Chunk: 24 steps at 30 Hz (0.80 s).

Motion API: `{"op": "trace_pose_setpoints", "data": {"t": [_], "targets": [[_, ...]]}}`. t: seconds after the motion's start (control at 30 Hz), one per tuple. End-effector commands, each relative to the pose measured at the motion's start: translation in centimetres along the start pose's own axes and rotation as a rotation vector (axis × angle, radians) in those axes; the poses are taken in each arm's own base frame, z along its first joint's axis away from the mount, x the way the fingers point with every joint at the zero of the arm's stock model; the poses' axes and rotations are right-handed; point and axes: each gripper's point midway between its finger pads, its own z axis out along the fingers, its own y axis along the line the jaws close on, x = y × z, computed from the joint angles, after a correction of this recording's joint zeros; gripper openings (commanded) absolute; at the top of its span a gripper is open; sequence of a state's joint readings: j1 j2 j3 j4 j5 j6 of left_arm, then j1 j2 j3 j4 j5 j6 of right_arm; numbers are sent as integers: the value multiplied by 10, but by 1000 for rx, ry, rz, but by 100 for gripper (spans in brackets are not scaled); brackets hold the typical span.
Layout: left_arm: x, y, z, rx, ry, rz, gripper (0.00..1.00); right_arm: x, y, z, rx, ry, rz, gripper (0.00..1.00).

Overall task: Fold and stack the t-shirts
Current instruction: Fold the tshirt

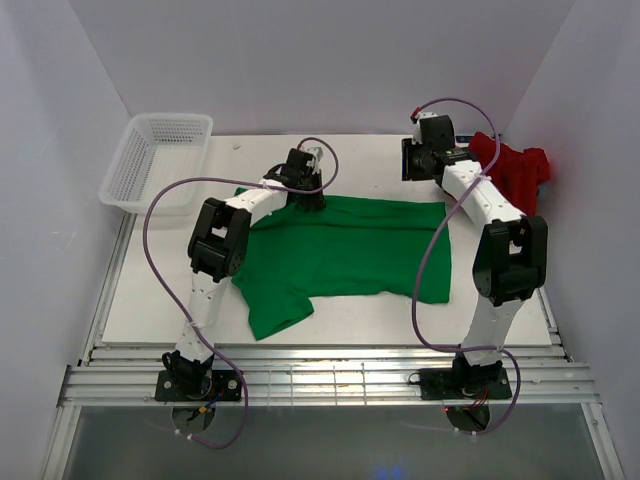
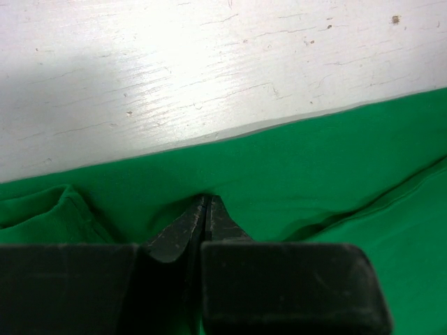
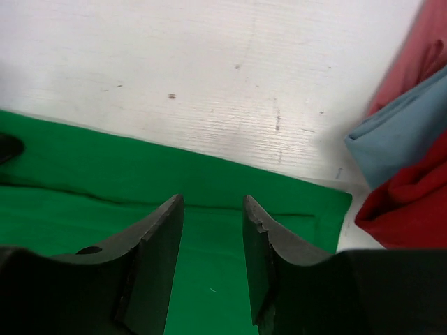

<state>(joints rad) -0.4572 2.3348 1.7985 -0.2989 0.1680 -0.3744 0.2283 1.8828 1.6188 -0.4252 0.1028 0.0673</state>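
Observation:
The bright green t-shirt lies spread flat in the middle of the table, one sleeve hanging toward the near left. My left gripper is at its far edge, left of centre. In the left wrist view this gripper is shut, with the green cloth puckered at its tips. My right gripper hovers over the shirt's far right corner. In the right wrist view it is open and empty above the green cloth. The red t-shirt lies crumpled at the far right. A blue-grey t-shirt shows folded among the red cloth.
A white mesh basket stands at the far left corner of the white table. White walls close in the left, back and right sides. Purple cables loop from both arms over the shirt.

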Motion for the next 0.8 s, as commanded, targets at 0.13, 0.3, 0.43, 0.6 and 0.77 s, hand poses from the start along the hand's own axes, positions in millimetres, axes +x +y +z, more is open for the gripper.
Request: {"op": "trace_pose_setpoints", "data": {"t": [0.13, 0.3, 0.43, 0.6, 0.77], "targets": [[-51, -6, -34, -48, -132, 14, 20, 32, 81, 4, -460, 94, 80, 45], [-103, 5, -79, -177, -308, 57, 52, 28, 113, 18, -586, 74, 110, 46], [-91, 36, -74, -229, -246, 43, 60, 28, 140, 26, -693, 92, 119, 46], [-59, 72, -59, -263, -121, 23, 59, 41, 169, 42, -738, 139, 91, 46], [-42, 74, -47, -234, -60, 48, 58, 46, 189, 48, -758, 162, 65, 46]]}}
